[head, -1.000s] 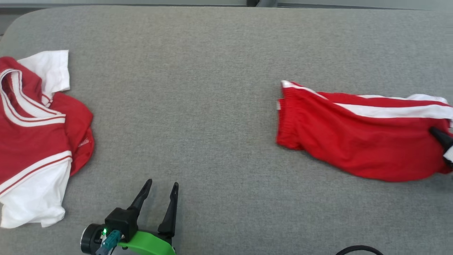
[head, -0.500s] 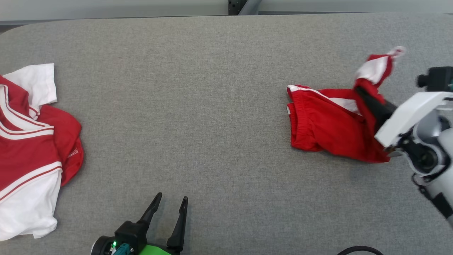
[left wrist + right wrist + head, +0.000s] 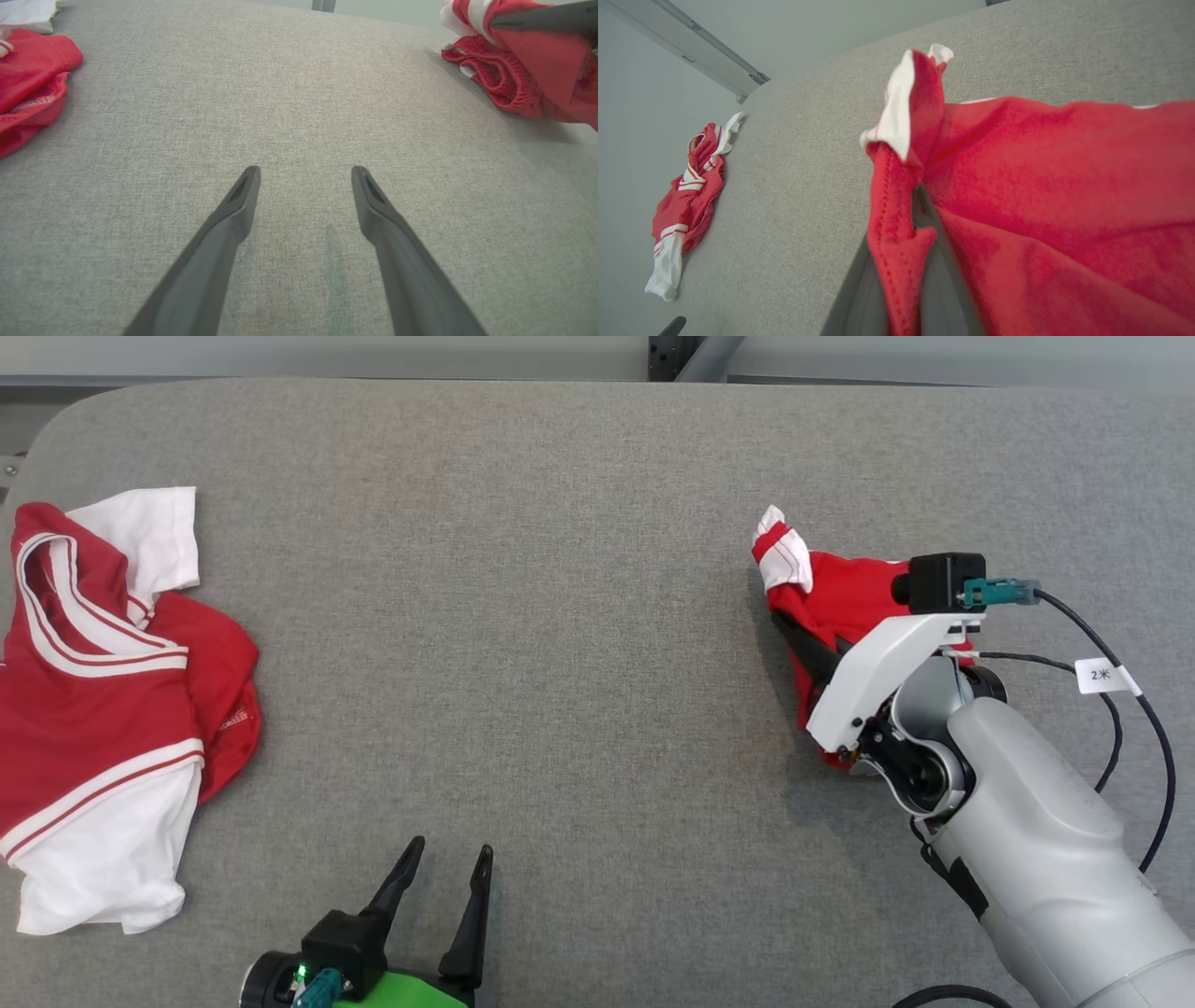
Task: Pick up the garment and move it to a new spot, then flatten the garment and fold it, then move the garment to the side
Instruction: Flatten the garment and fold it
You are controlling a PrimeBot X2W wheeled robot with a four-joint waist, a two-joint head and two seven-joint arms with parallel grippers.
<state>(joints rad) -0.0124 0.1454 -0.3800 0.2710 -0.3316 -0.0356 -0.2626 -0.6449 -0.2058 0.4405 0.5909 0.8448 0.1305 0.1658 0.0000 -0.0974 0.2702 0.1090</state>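
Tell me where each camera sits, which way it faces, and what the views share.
Head view: on the head, looking down on the grey table; open left fingers at bottom, right arm and right fingers pinching the red shorts at right.
Left wrist view: on the left wrist, looking low across the table along its spread fingers.
Right wrist view: on the right wrist, looking along its fingers, shut on the shorts.
Shared: all three show the shorts and the red-and-white shirt.
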